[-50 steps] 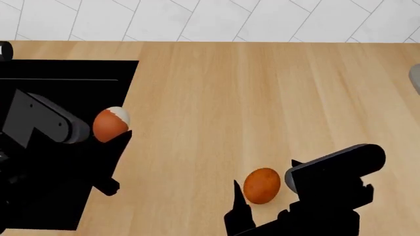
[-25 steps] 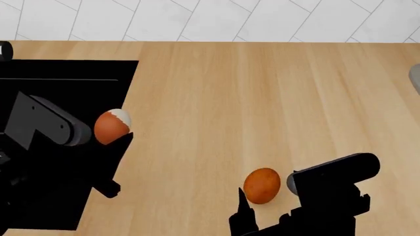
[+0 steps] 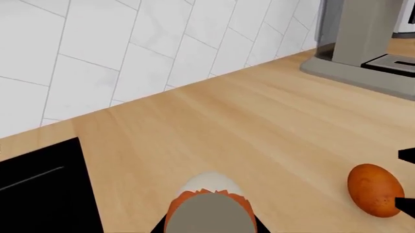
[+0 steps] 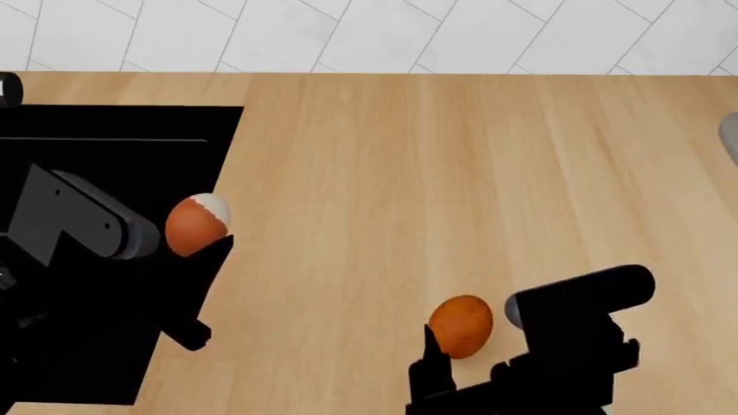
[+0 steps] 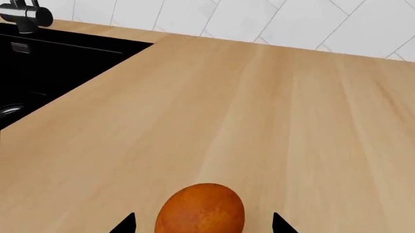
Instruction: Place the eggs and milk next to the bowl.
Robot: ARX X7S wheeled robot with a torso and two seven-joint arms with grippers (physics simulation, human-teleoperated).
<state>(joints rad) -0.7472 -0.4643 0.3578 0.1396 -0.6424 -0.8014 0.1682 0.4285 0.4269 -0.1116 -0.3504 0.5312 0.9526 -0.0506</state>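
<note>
An egg with a whitish end (image 4: pixel 196 223) is held off the counter in my left gripper (image 4: pixel 199 240), which is shut on it just over the right rim of the black sink (image 4: pixel 127 130). In the left wrist view this egg (image 3: pixel 209 204) fills the space between the jaws of the left gripper (image 3: pixel 209 227). The plain brown egg (image 4: pixel 461 325) lies on the wooden counter. My right gripper (image 4: pixel 467 335) straddles it, open. Both black fingertips (image 5: pixel 126 224) stand clear of that egg (image 5: pixel 201 209). The milk and the bowl are out of view.
The wooden counter (image 4: pixel 438 173) runs back to a white tiled wall (image 4: pixel 369 35). A tap (image 5: pixel 26 14) stands at the sink's far side. A grey appliance (image 3: pixel 363 43) sits to the far right, and a grey sliver (image 4: pixel 730 138) shows at the head view's right edge.
The right arm has come down a little nearer the counter, its fingers still either side of the brown egg. The left gripper and its egg have barely moved.
</note>
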